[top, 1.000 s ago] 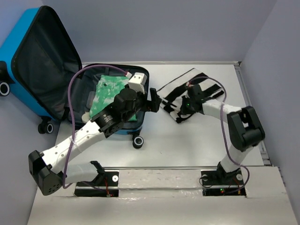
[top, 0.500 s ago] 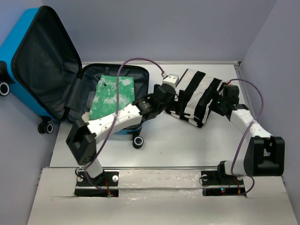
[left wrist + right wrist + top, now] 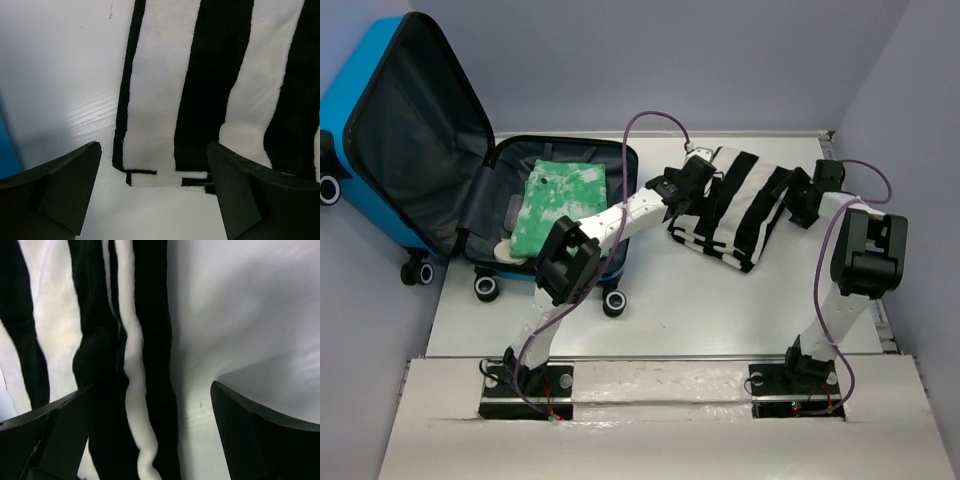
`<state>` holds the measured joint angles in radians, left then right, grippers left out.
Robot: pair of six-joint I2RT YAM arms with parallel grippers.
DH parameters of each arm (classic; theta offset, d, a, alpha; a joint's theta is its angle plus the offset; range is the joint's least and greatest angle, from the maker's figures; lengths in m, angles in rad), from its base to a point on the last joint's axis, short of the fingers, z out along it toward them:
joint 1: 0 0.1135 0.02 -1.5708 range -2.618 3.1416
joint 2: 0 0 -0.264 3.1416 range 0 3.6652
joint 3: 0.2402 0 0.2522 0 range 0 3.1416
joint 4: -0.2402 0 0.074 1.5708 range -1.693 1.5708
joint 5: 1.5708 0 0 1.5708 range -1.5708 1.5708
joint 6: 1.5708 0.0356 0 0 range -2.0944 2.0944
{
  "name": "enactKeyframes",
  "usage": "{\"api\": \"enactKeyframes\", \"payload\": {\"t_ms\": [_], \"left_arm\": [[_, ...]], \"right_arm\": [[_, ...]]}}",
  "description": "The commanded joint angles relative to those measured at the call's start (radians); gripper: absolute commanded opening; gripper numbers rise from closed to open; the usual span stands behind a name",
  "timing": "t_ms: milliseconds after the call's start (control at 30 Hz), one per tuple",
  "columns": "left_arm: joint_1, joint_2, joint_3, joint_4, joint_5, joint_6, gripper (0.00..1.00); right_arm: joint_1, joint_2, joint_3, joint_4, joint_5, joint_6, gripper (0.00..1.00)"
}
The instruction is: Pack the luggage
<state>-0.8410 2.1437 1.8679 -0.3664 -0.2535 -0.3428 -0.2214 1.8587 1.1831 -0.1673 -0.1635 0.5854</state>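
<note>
The luggage [image 3: 365,70] lies open at the left, its blue lid propped upright and its black-lined base flat on the table. A green-and-white folded garment [image 3: 558,205] rests in the base. A black-and-white striped folded cloth [image 3: 740,205] lies on the table to the right of the luggage. My left gripper [image 3: 692,178] stands open at the cloth's left edge; in the left wrist view a corner of the cloth [image 3: 160,90] lies between the left gripper's [image 3: 155,195] jaws. My right gripper [image 3: 803,200] stands open at the cloth's right edge, with the cloth's rim [image 3: 130,365] between the right gripper's [image 3: 152,435] jaws.
The white table [image 3: 720,300] ends in a raised lip [image 3: 840,190] at the right, with grey walls behind and to both sides. The luggage's wheels [image 3: 613,302] stick out toward the near side. A small pale item [image 3: 505,250] lies in the base's near corner.
The right gripper has opened and drawn back to the cloth's right edge. The left arm has stretched from over the luggage to the cloth's left edge. The cloth now lies spread wider.
</note>
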Motion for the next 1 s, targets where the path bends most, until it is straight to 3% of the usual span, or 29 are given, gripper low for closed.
{"api": "enactKeyframes", "payload": {"t_ms": [0,233,500,533,667,700,800,833,867,900,967], "left_arm": [[0.014,0.071,0.129,-0.086,0.037,0.028,0.99],[0.051,0.157,0.186,-0.112,0.108,0.024,0.99],[0.062,0.196,0.143,-0.1,0.174,0.019,0.98],[0.062,0.194,0.117,-0.092,0.175,0.016,0.97],[0.062,0.193,0.071,-0.043,0.227,0.001,0.94],[0.062,0.191,0.062,-0.034,0.24,-0.005,0.92],[0.062,0.179,0.031,-0.005,0.249,-0.016,0.79],[0.062,0.173,0.005,0.018,0.281,-0.018,0.72],[0.06,0.156,-0.007,0.029,0.283,-0.019,0.65],[0.062,0.145,-0.018,0.038,0.284,-0.019,0.59],[0.063,0.121,-0.058,0.079,0.281,-0.022,0.35]], "right_arm": [[0.005,0.092,0.111,0.037,-0.028,0.05,1.0],[0.039,0.214,0.197,0.038,-0.071,0.07,0.96],[0.059,0.295,0.199,0.1,-0.168,0.149,0.83],[0.059,0.295,0.19,0.11,-0.169,0.163,0.75],[0.059,0.287,0.153,0.19,-0.212,0.192,0.58],[0.059,0.289,0.153,0.201,-0.223,0.205,0.49],[0.059,0.306,0.164,0.227,-0.274,0.209,0.23],[0.059,0.313,0.165,0.233,-0.29,0.206,0.19],[0.059,0.315,0.167,0.233,-0.291,0.199,0.09],[0.059,0.313,0.167,0.235,-0.291,0.191,0.07],[0.059,0.307,0.145,0.282,-0.294,0.186,0.07]]}}
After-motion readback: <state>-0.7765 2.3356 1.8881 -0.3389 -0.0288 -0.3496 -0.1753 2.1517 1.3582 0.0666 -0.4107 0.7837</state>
